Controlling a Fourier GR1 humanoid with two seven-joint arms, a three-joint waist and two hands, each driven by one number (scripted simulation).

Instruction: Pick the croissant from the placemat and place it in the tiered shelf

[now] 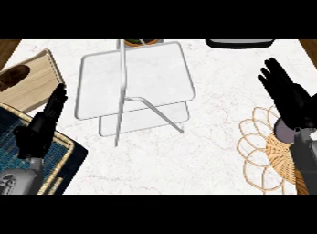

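Note:
The tiered shelf (135,80) stands mid-counter, two pale trays on a thin metal frame, and both trays look bare. A woven wicker placemat (258,151) lies at the right edge. My right hand (290,98) hovers over its far end, fingers straight and open, holding nothing that shows. That forearm (312,167) covers part of the mat, and a sliver of the croissant shows on the uncovered part. My left hand (40,124) is open at the left, fingers pointing away, above a blue mat (2,132).
A wooden board (36,73) at the far left carries a dark brown item (11,77). A small brown and green thing (139,42) peeks out behind the shelf. A black object (238,43) sits at the far right edge.

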